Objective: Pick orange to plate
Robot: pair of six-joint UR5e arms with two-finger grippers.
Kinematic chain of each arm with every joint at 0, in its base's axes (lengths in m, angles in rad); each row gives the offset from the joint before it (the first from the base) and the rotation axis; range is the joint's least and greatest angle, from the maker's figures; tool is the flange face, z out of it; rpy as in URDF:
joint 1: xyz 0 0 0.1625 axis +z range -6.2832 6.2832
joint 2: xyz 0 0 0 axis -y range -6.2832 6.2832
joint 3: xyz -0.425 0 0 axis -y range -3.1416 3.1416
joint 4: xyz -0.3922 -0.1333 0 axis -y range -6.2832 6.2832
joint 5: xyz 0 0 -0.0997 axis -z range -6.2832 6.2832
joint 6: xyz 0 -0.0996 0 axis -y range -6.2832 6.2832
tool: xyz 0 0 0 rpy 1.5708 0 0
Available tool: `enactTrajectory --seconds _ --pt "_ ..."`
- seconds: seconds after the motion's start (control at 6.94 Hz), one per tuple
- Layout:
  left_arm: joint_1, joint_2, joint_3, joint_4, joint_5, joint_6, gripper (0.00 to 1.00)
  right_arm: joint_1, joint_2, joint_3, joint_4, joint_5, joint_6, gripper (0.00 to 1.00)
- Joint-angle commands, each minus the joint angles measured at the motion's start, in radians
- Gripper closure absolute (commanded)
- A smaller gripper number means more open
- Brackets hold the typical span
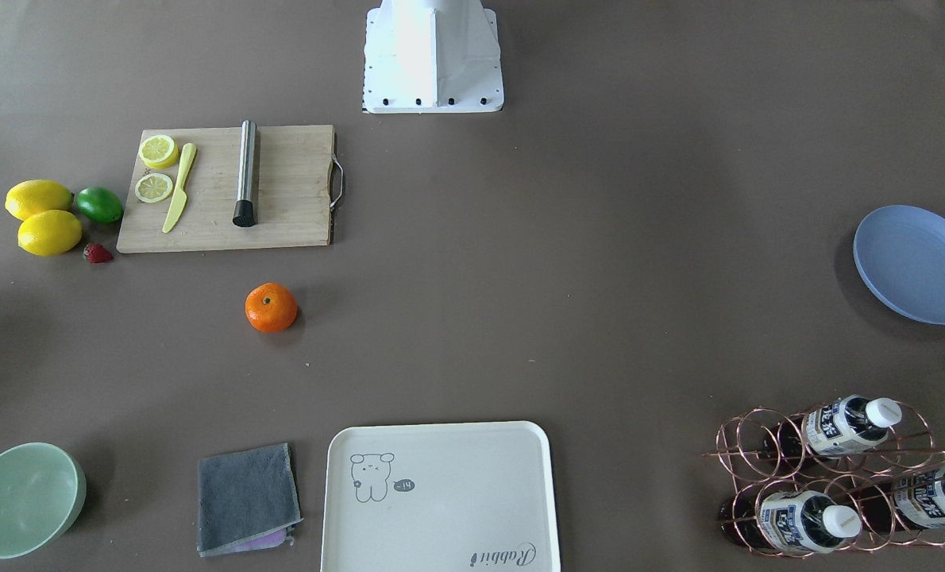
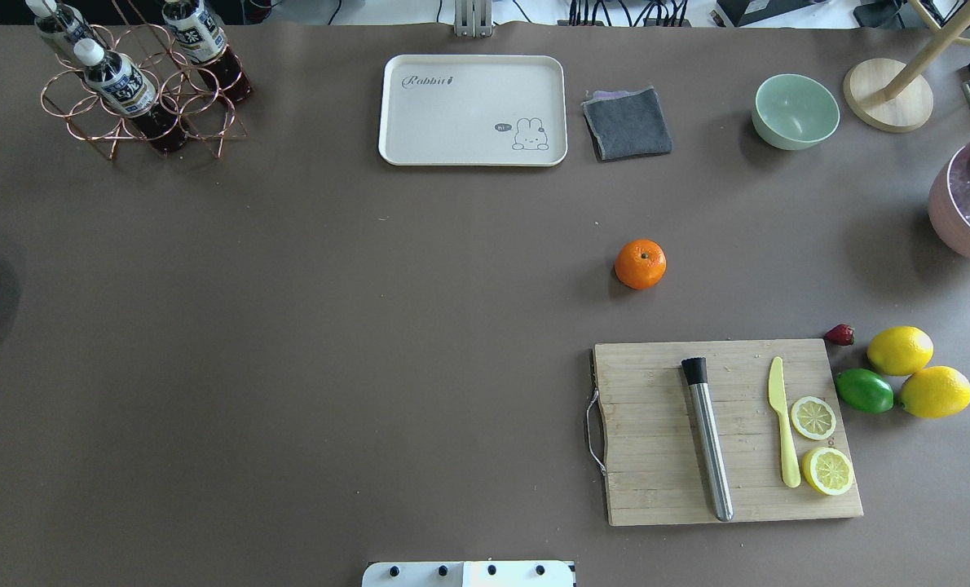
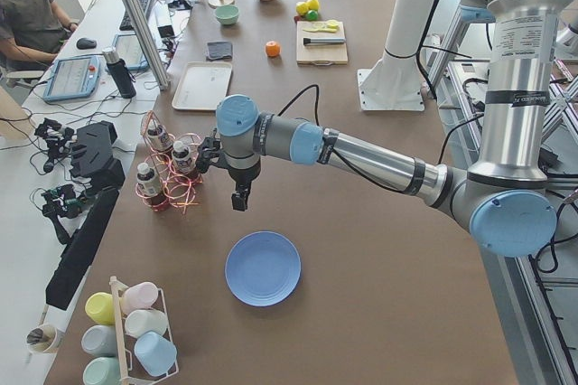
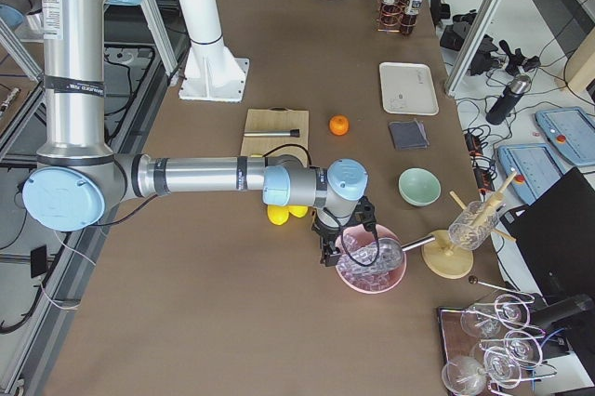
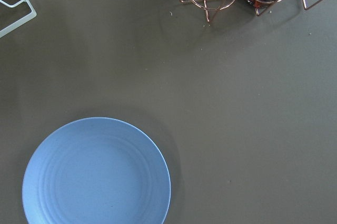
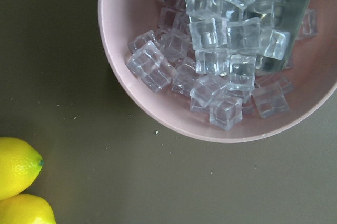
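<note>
The orange [image 2: 640,263] sits alone on the brown table beyond the cutting board, and shows again as the orange [image 1: 271,307]. The blue plate [image 3: 263,267] lies at the table's left end, cut by the edge in the overhead view and filling the lower left of the left wrist view as the plate [image 5: 97,174]. My left gripper [image 3: 240,197] hangs above the table between the plate and the bottle rack; it is open. Far from the orange, my right gripper [image 4: 327,252] hovers at the rim of a pink bowl; it is open too.
A cutting board [image 2: 725,432] holds a metal muddler, a yellow knife and lemon slices, with lemons [image 2: 917,371], a lime and a strawberry beside it. The pink bowl [image 6: 158,113] holds ice cubes. At the far edge stand a cream tray [image 2: 473,110], grey cloth, green bowl [image 2: 795,110] and copper bottle rack [image 2: 138,81].
</note>
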Motion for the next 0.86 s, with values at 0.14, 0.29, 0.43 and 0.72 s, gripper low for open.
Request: enactTrajectory --seconds 0.14,0.29,0.43,0.72 --pt "0.001 0.004 0.008 0.006 -0.002 0.000 0.03 0.000 -0.007 0.013 0.000 0.002 0.000 0.00" --pt "0.001 0.012 0.011 0.005 0.000 0.001 0.03 0.000 -0.007 0.027 0.002 0.002 -0.006 0.00" --pt "0.001 0.012 0.009 0.005 0.000 0.001 0.03 0.000 -0.008 0.035 0.000 0.002 -0.006 0.00" --pt "0.001 0.012 0.008 0.003 0.000 0.001 0.03 0.000 -0.003 0.027 0.002 0.000 -0.001 0.00"
